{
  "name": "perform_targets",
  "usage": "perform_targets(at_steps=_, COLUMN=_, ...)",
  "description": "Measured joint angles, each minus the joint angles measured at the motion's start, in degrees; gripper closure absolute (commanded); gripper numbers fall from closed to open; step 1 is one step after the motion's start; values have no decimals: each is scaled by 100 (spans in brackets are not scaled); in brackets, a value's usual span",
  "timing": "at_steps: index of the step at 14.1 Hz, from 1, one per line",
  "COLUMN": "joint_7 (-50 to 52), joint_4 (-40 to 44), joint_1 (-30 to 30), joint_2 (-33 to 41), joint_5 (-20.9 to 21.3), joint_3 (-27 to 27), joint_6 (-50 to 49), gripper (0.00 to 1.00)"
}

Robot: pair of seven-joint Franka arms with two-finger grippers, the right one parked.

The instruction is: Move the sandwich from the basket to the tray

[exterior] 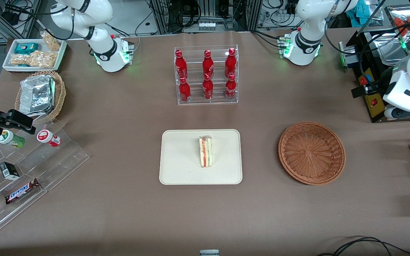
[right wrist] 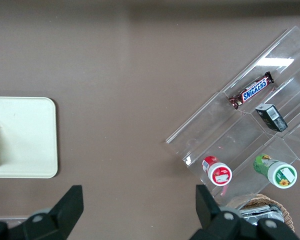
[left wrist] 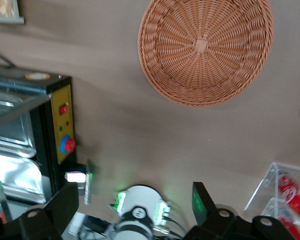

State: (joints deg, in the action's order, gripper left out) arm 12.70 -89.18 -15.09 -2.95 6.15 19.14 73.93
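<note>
Now the triangular sandwich (exterior: 205,152) lies on the smooth tray (exterior: 176,170), woven basket (exterior: 311,153) bare (claw (left wrist: 135,210) spread).

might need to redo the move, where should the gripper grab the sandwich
Grip the sandwich across its two flat bread faces, coming straight down from above. It stands on edge on the tray with its filling layers facing up, so the faces are free. The gripper is open, up near the working arm's end, off to the side of the empty basket.
</note>
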Motion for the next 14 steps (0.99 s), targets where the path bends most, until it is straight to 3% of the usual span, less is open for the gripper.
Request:
perform_targets(at_steps=6, joint_7=-212, joint_4=310, joint_1=-13, joint_2=26, joint_5=-158, joint_3=-38, joint_6=-183, gripper=0)
perform_targets(at_steps=10, joint_7=-317, joint_4=309, joint_1=440, joint_2=109, joint_5=-471, joint_3=-670, joint_6=-207, gripper=0)
perform_targets(at_steps=14, joint_7=-318, joint_4=331, joint_1=547, joint_2=122, joint_5=-649, joint_3=-741, joint_6=-209, gripper=0)
